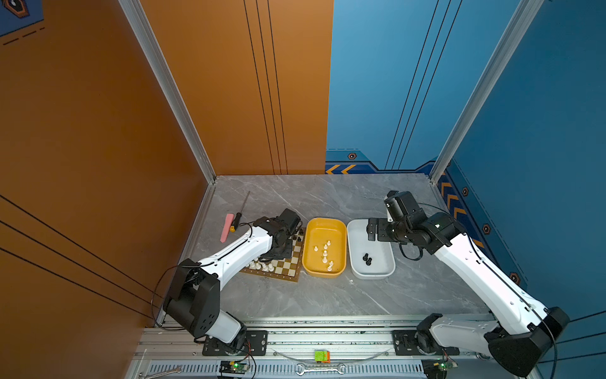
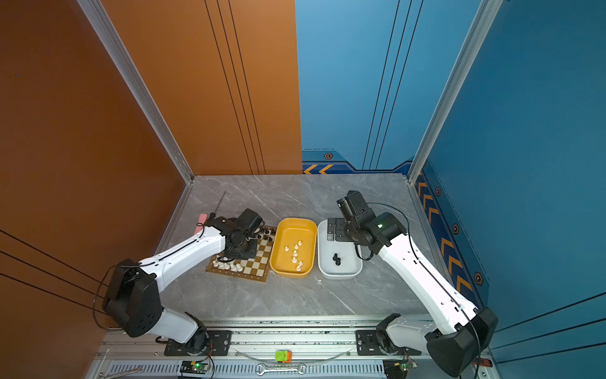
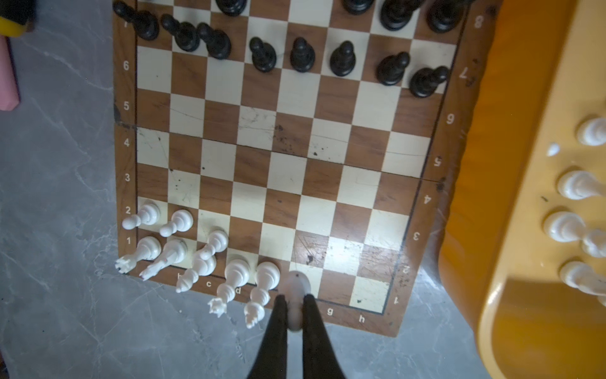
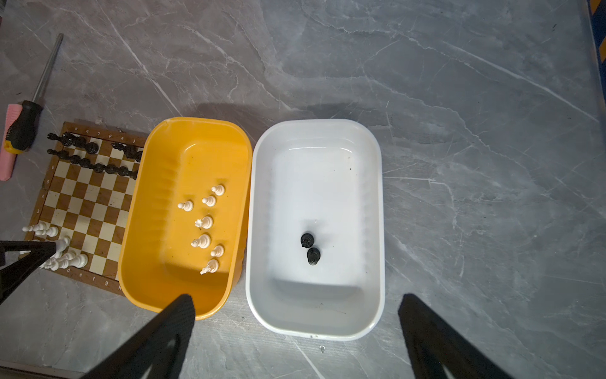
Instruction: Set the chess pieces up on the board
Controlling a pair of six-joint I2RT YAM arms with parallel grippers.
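Observation:
The board [image 3: 295, 137] lies left of two tubs in both top views [image 1: 288, 267]. Black chess pieces [image 3: 301, 55] stand in its two far rows. White pieces [image 3: 173, 226] stand at its near left corner. My left gripper [image 3: 295, 298] is shut on a white piece [image 3: 296, 284], held at the near row beside the white king [image 3: 262, 288]. Several white pieces [image 4: 205, 223] stand in the yellow tub [image 4: 196, 122], and two black pieces [image 4: 310, 247] in the white tub [image 4: 314, 122]. Above the white tub's far end, my right gripper [image 4: 296, 298] hangs open and holds nothing.
A screwdriver [image 1: 241, 211] and a pink bar [image 1: 227, 227] lie on the grey table left of the board, near the left wall. A wrench [image 1: 319, 370] and a small green-orange block [image 1: 322, 356] sit on the front rail. Metal frame posts stand at the back corners.

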